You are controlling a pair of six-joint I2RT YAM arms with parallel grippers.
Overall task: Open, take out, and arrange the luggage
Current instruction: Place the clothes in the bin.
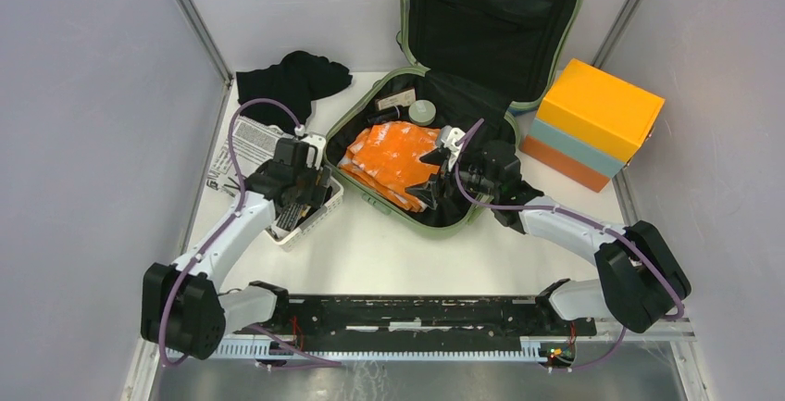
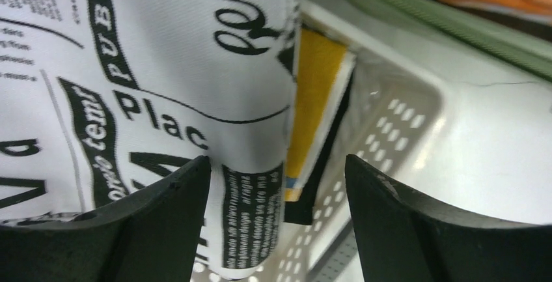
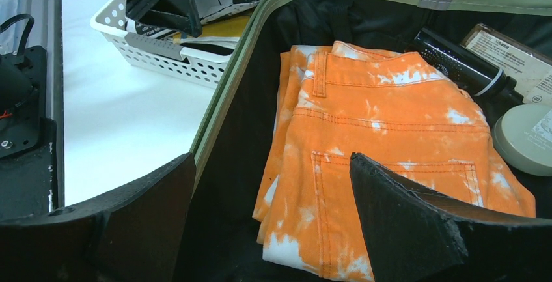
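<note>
The sage-green luggage (image 1: pixel 370 199) lies open mid-table with its black-lined lid (image 1: pixel 491 21) standing up at the back. Folded orange tie-dye trousers (image 3: pixel 390 132) lie in its base. My right gripper (image 3: pixel 273 178) hovers open just above the trousers' near edge, inside the green rim (image 3: pixel 228 99), and grips nothing. My left gripper (image 2: pixel 278 178) is open over the white perforated basket (image 2: pixel 397 126). A newsprint-patterned cloth (image 2: pixel 150 86) lies under it, its rolled end between the fingers and beside the left one, unclamped. A yellow flat item (image 2: pixel 316 93) lies next to the cloth.
A black bottle (image 3: pixel 462 67), a labelled box (image 3: pixel 514 54) and a round pale jar (image 3: pixel 527 139) sit in the luggage's far end. A black garment (image 1: pixel 292 81) lies at the back left; an orange and light-blue box (image 1: pixel 597 123) stands at the right. Printed cloth (image 1: pixel 250 142) lies left of the basket.
</note>
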